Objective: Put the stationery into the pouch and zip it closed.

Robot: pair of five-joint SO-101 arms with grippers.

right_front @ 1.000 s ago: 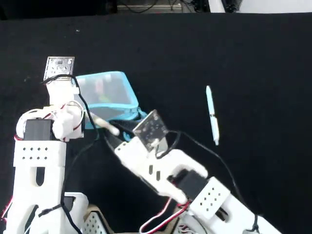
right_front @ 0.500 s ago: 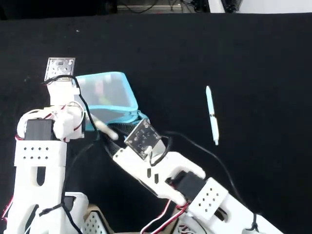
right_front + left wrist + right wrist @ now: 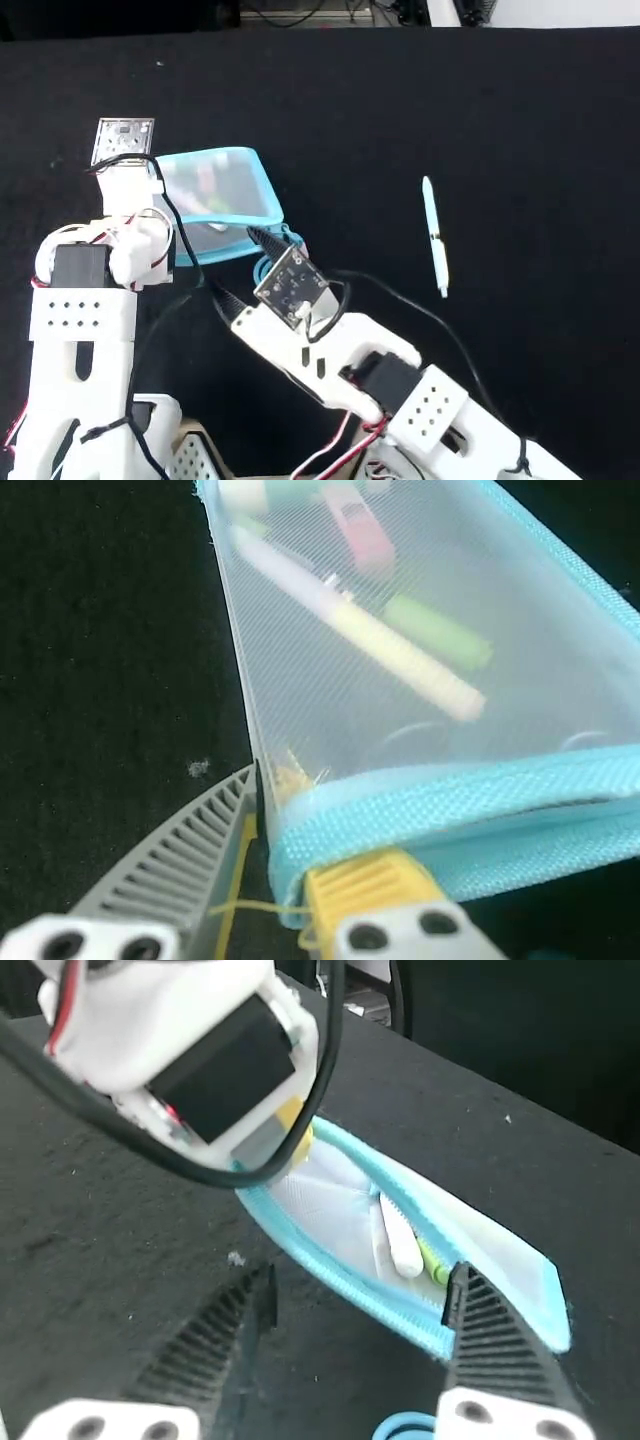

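The counter (image 3: 520,120) is black and matte from edge to edge, with a few pale specks of lint on it. Past its far edge lies a narrow strip of clutter: dark cables (image 3: 300,12) near the middle and a white surface (image 3: 570,10) toward one corner. Light falls evenly.

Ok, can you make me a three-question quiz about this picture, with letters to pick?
1. Where is the light blue pen compared with the pouch?
A. Inside it
B. On the black table, apart from it
C. Lying on top of it

2. What colour is the pouch's edging?
A. Light blue
B. Red
C. Black

3. What state is the pouch in?
A. Zipped shut
B. Folded in half
C. Open

Answers:
1. B, the pen lies alone on the table.
2. A, a light blue band runs round the pouch.
3. C, its mouth gapes in the right wrist view.
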